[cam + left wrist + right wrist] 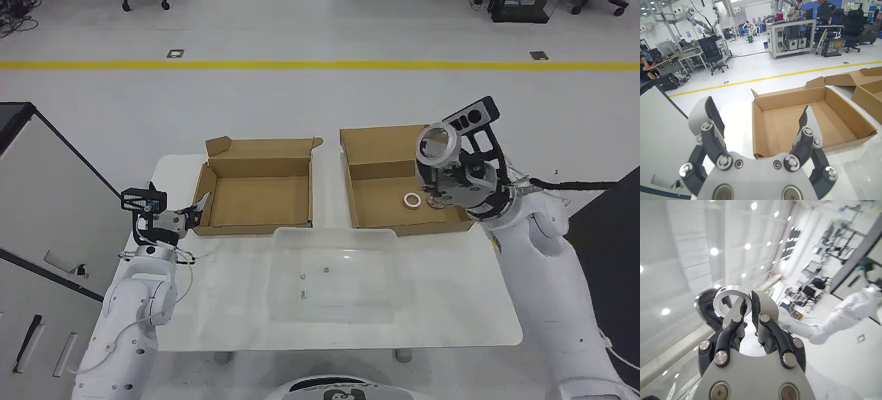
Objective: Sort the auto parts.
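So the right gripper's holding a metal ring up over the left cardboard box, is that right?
Wrong box. The right gripper is holding the metal ring up over the right-hand cardboard box, as the top view shows.

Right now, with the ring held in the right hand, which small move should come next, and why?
Probably lower the right hand toward the floor of the right box and open it there. It is shut on a metal ring and appears raised over that box, where a similar ring already lies, so this part seems to belong there.
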You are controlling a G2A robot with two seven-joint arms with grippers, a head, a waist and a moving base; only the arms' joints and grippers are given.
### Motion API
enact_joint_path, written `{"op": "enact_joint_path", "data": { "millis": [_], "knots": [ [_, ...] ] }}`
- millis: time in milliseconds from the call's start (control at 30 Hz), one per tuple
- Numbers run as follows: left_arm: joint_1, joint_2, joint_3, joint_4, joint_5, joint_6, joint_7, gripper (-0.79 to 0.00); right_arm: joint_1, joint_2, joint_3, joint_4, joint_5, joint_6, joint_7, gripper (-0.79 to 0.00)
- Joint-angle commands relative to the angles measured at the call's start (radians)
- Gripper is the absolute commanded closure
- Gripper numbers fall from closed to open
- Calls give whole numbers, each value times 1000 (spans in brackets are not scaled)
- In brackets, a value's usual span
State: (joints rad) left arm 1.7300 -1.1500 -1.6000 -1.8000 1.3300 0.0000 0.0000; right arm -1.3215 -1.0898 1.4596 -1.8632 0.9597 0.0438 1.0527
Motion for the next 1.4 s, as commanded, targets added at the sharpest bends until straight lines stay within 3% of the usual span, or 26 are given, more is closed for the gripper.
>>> {"op": "enact_joint_path", "data": {
  "millis": [0,200,367,567,800,1067,1367],
  "knots": [
    [0,0,0,0,0,0,0,-785,-28,12,63,0,-97,49,-17,0],
    [0,0,0,0,0,0,0,-785,-75,52,199,-18,-448,228,-66,0],
    [0,0,0,0,0,0,0,-785,-38,88,201,-54,-835,343,-18,0],
    [0,0,0,0,0,0,0,-785,86,114,86,-24,-1186,356,46,0],
    [0,0,0,0,0,0,0,-785,285,113,-152,102,-1506,307,105,0],
    [0,0,0,0,0,0,0,-785,453,69,-395,308,-1593,283,112,0],
    [0,0,0,0,0,0,0,-785,528,9,-582,503,-1590,281,80,0]
  ]
}}
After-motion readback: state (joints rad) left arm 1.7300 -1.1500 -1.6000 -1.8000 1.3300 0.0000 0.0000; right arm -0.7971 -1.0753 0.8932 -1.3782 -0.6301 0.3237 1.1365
